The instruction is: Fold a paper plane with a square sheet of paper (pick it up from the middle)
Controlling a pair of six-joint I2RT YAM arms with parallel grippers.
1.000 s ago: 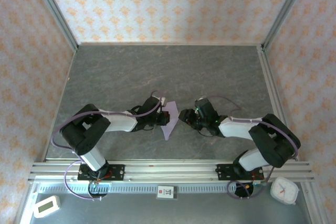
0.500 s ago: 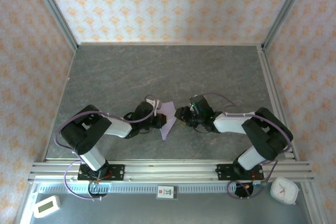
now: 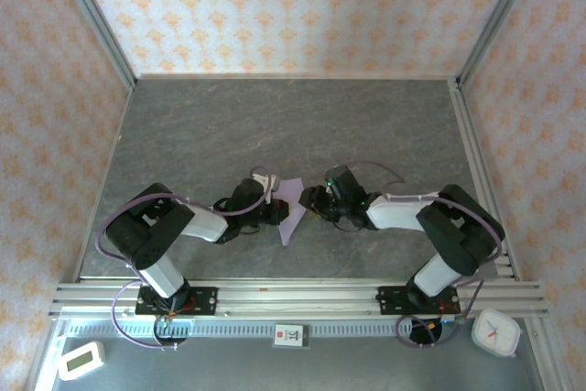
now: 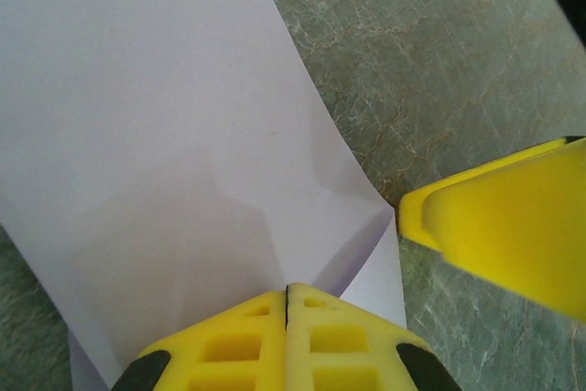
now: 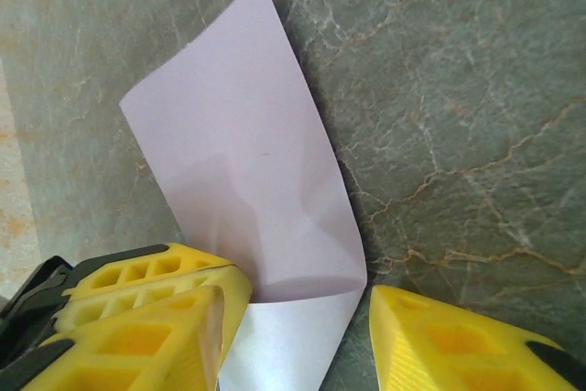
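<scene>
Your left gripper (image 4: 287, 292) is pinched tight on the lilac sheet of paper (image 4: 165, 135), bottom centre; your right gripper (image 5: 307, 304) stands apart, straddling the sheet's lower corner.

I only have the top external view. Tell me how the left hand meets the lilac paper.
Observer: In the left wrist view, the left hand is shut tight on the near edge of the pale lilac, part-folded sheet of paper.
Operator: Now report the right hand.
Observer: In the right wrist view, the right hand has its jaws apart. The paper's folded corner sits between them, and they are not closed on it.
Operator: Describe the fold.
Observer: One layer is doubled over another, and the under layer peeks out close to both hands.
</scene>
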